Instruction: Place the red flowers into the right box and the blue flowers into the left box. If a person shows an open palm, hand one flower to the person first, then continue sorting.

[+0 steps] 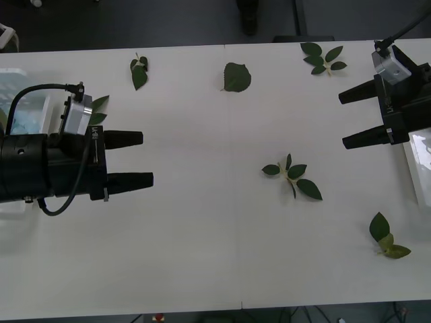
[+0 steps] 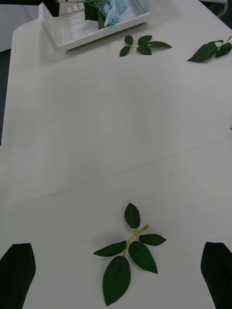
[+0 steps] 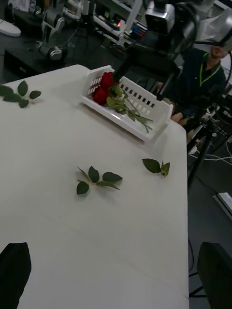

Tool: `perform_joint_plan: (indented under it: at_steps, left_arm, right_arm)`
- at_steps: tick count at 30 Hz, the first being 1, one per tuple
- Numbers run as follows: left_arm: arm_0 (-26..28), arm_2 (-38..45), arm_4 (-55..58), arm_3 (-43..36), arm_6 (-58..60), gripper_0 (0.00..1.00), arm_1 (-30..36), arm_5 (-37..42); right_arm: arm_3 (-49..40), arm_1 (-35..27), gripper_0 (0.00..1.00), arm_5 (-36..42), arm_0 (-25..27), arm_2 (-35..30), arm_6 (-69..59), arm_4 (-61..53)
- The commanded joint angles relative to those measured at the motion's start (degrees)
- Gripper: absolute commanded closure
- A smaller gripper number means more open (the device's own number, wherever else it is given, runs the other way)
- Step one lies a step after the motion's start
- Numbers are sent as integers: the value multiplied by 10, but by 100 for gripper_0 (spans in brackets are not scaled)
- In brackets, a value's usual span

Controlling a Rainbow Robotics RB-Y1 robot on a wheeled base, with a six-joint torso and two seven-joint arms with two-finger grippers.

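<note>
The red flowers lie inside the right box, heads grouped at one end of the tray and green stems running along its base toward the other end. In the front view only a portion of the right box shows at the right edge of the bench, just beside the right hand. The blue flowers lie inside the left box, pale-blue cluster and dark leaves resting against the ribbed base; in the front view the left box sits at the left edge of the bench, partly covered by the left arm. The left hand hovers over the left part of the bench, black fingers spread apart and gripping nothing, pointed toward the bench centre. The right hand hovers over the right part of the bench, fingers likewise spread apart and gripping nothing, pointed toward the centre. The two hands are well apart. Loose leaf sprigs lie on the bench surface: a central sprig between the hands, a corner sprig near the front right, a single large leaf near the far edge, a small sprig to its left, and a far-right sprig near the right hand.
</note>
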Motion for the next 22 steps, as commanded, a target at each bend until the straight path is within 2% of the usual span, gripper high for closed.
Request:
perform_joint_plan:
  at_steps: [1,22]
  left_arm:
    - [-25,-12,52,-31,-39,0,71,-3]
    - [-31,-11,132,18,-39,0,68,29]
  right_arm:
    - [-9,0,0,-4,1,-10,-2,-6]
    - [-9,0,0,-4,1,-10,-2,-6]
